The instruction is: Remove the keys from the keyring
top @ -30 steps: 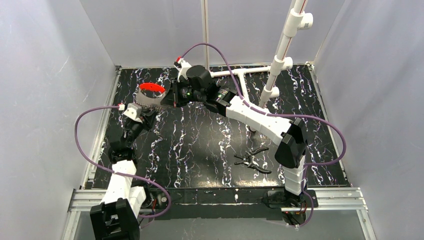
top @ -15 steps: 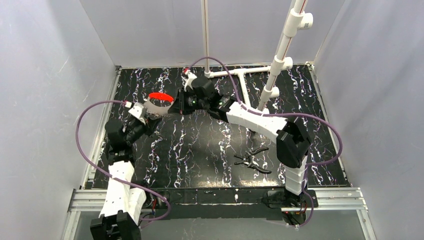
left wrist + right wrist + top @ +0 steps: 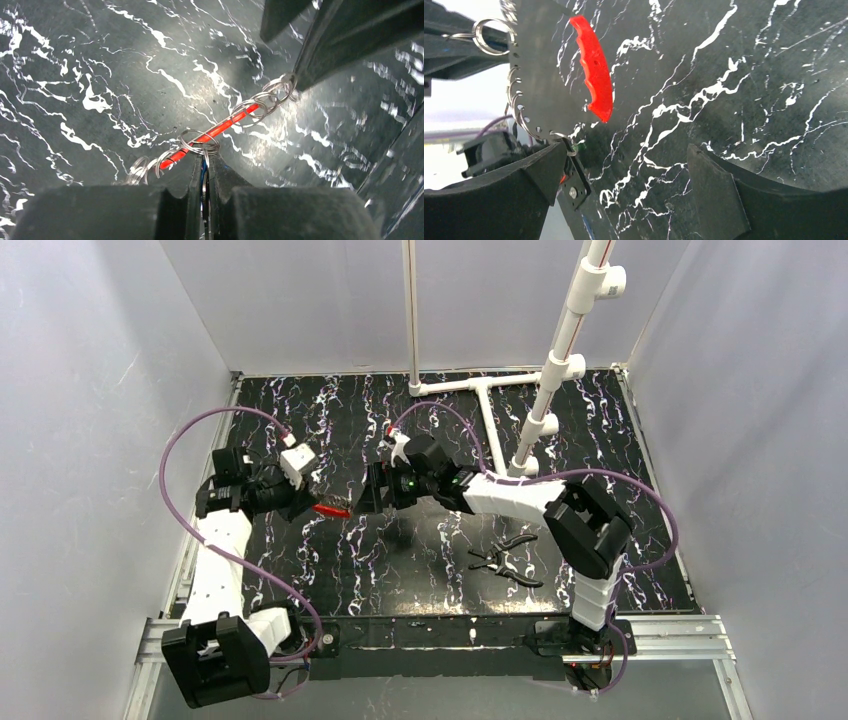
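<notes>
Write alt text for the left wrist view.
Left gripper, shut, pinches what looks like a blue-headed key hanging from silver rings threaded on a red keyring, above a black marbled table. Its far end reaches the open right gripper.

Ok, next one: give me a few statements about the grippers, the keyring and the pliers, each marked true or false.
1. The left gripper has its jaws shut on the keys, right beside the red keyring. True.
2. The right gripper is clamped on the keyring. False: its jaws stand wide open with nothing between them.
3. The pliers lie on the table, off to the right of both grippers, and neither gripper touches them. True.
4. No silver rings are left on the keyring. False: the left wrist view shows several threaded along the red loop.
</notes>
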